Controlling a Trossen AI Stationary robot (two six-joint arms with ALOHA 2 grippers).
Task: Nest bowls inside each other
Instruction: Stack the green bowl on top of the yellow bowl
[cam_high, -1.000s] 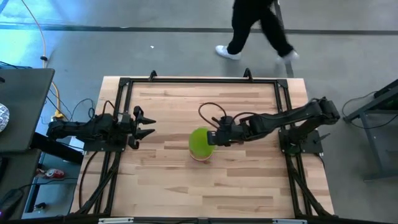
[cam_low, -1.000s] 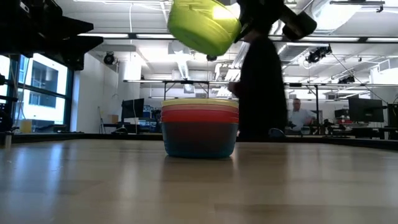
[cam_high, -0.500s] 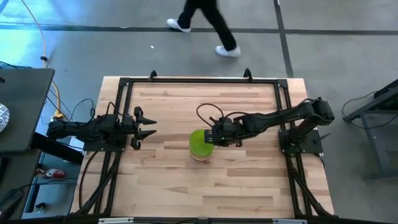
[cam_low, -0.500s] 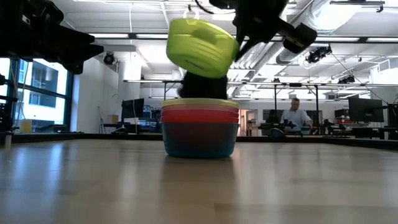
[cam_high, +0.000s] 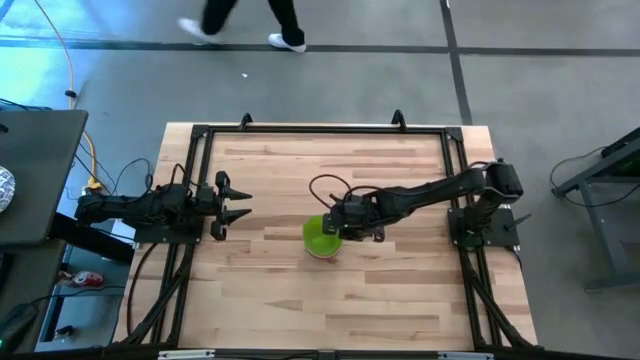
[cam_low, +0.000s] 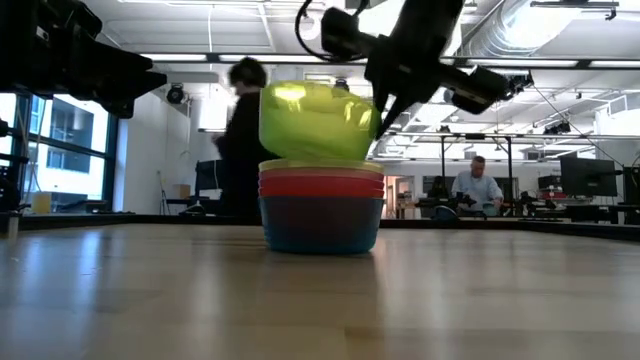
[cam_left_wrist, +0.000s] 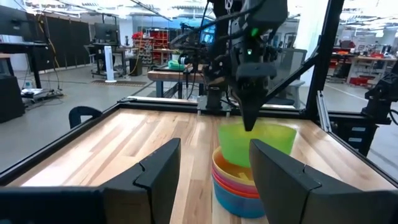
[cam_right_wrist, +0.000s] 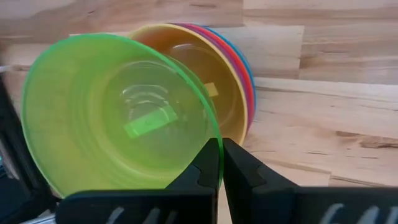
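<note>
At the centre of the high view the right gripper (cam_high: 338, 228) pinches the rim of the green bowl (cam_low: 316, 121) just above the stack of bowls (cam_low: 321, 208), tilted enough to catch the yellow rim and jam, while the left gripper (cam_high: 232, 201) waits open at left.

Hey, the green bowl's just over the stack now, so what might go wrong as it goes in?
1. The right gripper pinches only the thin rim of the green translucent plastic bowl; it may slip or swing.
2. That bowl hangs slightly tilted over the stack of nested plastic bowls, so it may catch the yellow top bowl's rim instead of seating.
3. Pressing down off-centre could shove the stack across the wooden table.
</note>
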